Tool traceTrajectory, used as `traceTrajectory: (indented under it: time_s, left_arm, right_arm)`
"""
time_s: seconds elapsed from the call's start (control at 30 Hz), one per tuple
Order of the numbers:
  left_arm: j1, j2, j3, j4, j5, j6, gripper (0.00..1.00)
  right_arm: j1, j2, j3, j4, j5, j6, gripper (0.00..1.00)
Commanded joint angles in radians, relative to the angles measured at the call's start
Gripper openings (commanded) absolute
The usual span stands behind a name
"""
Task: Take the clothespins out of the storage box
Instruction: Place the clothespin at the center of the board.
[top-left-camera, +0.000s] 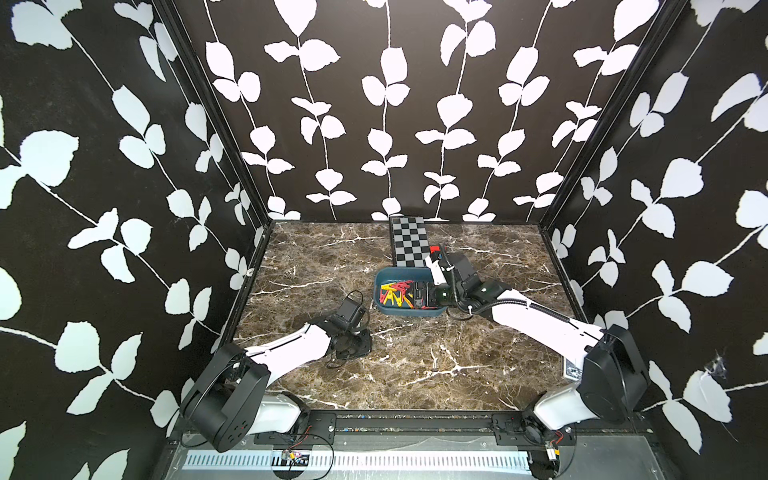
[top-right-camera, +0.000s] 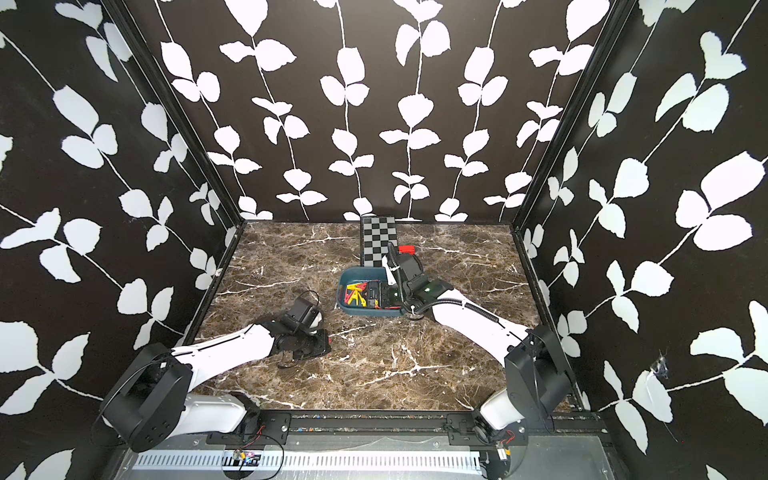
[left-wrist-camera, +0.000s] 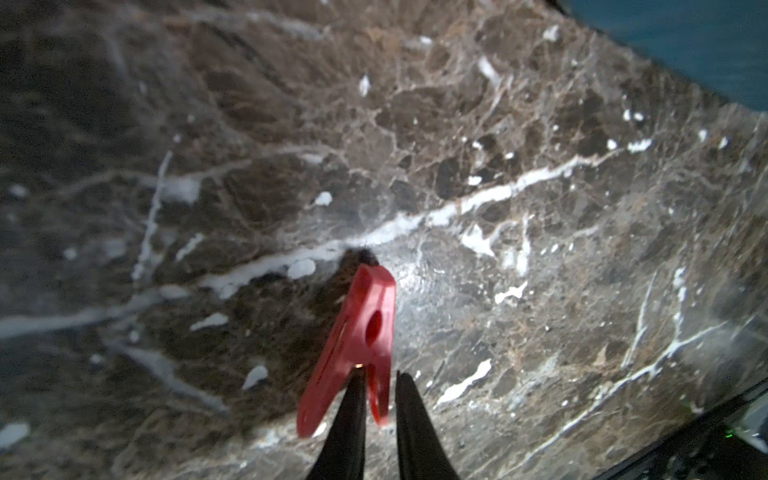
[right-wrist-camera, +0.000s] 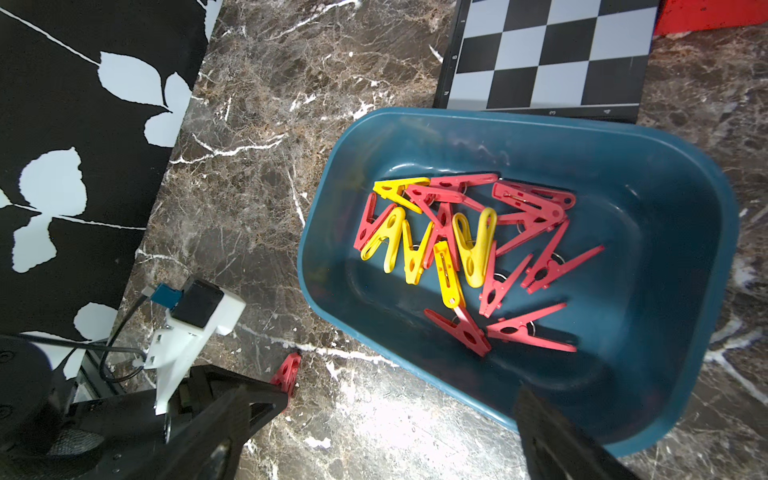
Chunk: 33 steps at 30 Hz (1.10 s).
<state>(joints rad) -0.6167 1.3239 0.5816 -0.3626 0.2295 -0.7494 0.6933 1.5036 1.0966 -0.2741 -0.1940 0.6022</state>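
Brown marble tabletop (top-left-camera: 415, 365), white veins throughout. Checkered board (top-left-camera: 409, 241), black and grey, flat at far middle edge, short end at back wall. Small red block (top-right-camera: 407, 249) just beside board's right edge (contact unclear). Black wallpaper (top-left-camera: 374, 104), white leaf vines, on three walls. Slotted metal strip (top-left-camera: 374, 460) along front.

— Where do my top views sit?
— High over the near edge, side by side, both looking down and forward across the whole counter (top-left-camera: 415, 374) to the back wall (top-left-camera: 374, 124).
— And my wrists?
— Left wrist view hangs low, very close over the counter, catching a corner of the storage box (left-wrist-camera: 685, 37). Right wrist view looks steeply down into that box from near. All four share the box.
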Motion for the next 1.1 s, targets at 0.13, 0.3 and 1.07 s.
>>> traceTrajectory:
  time_s: [0.13, 0.3, 1.07]
  left_arm:
    - [-0.004, -0.044, -0.003, -0.041, -0.008, 0.004, 0.31]
    - [-0.005, -0.090, 0.047, -0.120, -0.029, 0.031, 0.44]
    - [0.045, -0.104, 0.415, -0.320, -0.178, 0.212, 0.99]
  right_arm:
    - [0.011, 0.043, 0.050, -0.033, 0.042, -0.006, 0.99]
    - [0.012, 0.089, 0.122, -0.105, 0.101, -0.039, 0.99]
    - [0.012, 0.496, 0.494, -0.301, 0.319, -0.159, 0.34]
